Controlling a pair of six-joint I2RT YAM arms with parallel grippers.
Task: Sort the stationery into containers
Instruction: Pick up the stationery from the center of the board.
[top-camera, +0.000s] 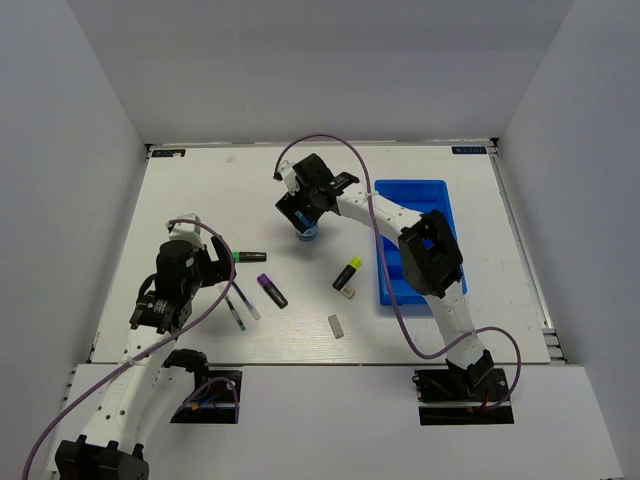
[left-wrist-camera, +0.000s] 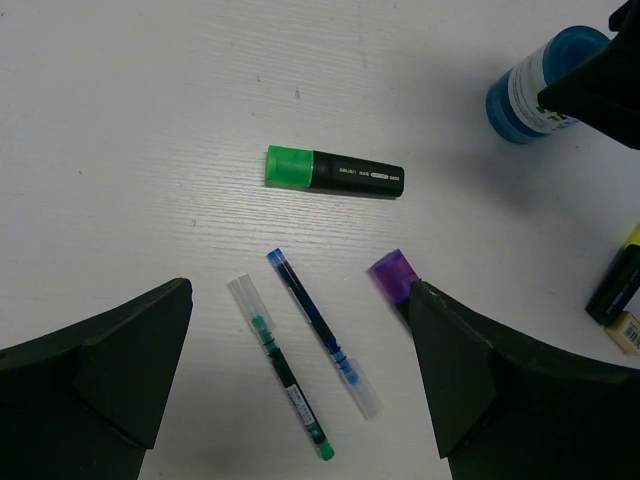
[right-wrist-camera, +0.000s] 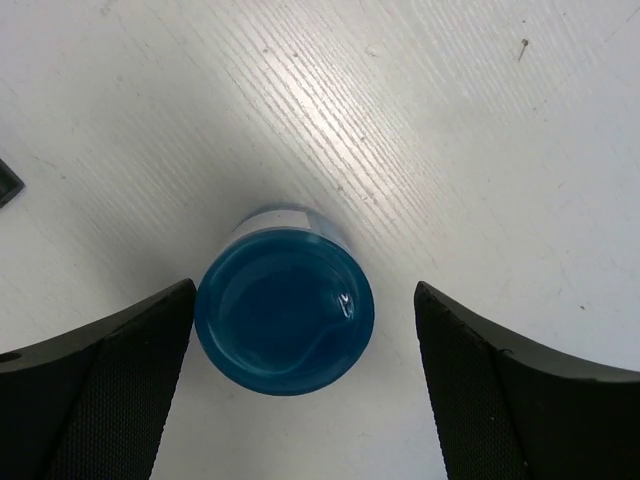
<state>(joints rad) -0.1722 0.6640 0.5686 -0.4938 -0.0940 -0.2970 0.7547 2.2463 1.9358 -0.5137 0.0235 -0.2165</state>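
Right gripper (right-wrist-camera: 302, 290) open wide, straddling small upright round blue plastic tub (right-wrist-camera: 285, 312); tub centred between jaws, axis vertical.

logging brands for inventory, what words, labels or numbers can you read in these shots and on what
No text can be read for certain.
Green-capped marker: white print along the black barrel, too small to read.
Blue round piece: white label with print, blurred and partly hidden.
Green pen: small label on the barrel, unreadable.
Dark tags at the far edge in the top view: too small to read.
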